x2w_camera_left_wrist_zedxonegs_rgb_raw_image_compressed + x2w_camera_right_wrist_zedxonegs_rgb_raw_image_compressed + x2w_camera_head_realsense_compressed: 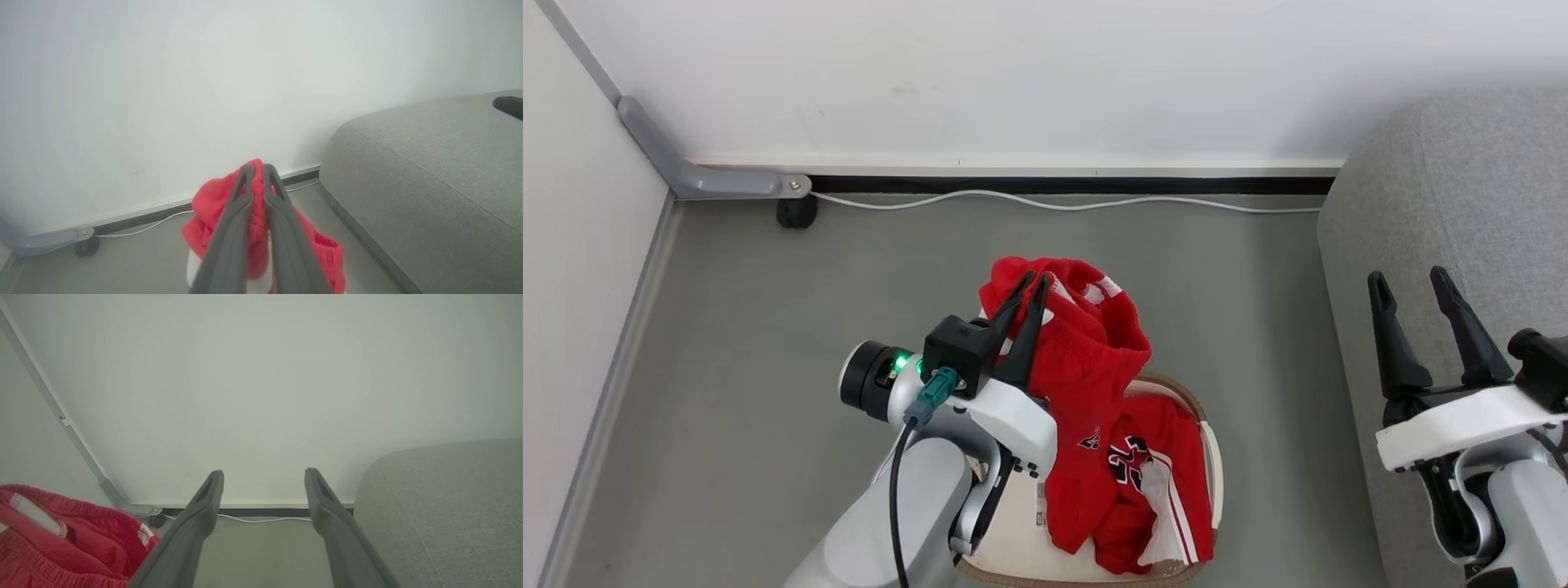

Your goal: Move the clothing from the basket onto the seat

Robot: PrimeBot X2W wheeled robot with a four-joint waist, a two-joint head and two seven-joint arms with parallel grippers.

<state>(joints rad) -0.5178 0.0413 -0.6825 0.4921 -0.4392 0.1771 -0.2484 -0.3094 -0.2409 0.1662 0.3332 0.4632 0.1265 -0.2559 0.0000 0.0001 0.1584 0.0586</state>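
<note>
Hanging from the left jaws in the head view, the clothing is pinched at a top fold, so its bulk drapes down while the lower part hangs over the basket, where another red garment, with the number print, lies. That high pinch looks chosen to let the fabric clear the rim before it swings toward the seat on the right. The left forearm rises from the bottom edge, its wrist bent so the fingers point up toward the wall. The right jaws stand wide and empty over the seat's near edge, fingers upright, apparently parked out of the way.

In the left wrist view the two fingers are clenched together on red cloth, which bunches around them; the seat lies ahead to the right.

In the right wrist view the fingers are spread apart with nothing between them, the clothing at lower left and the seat at right.
</note>
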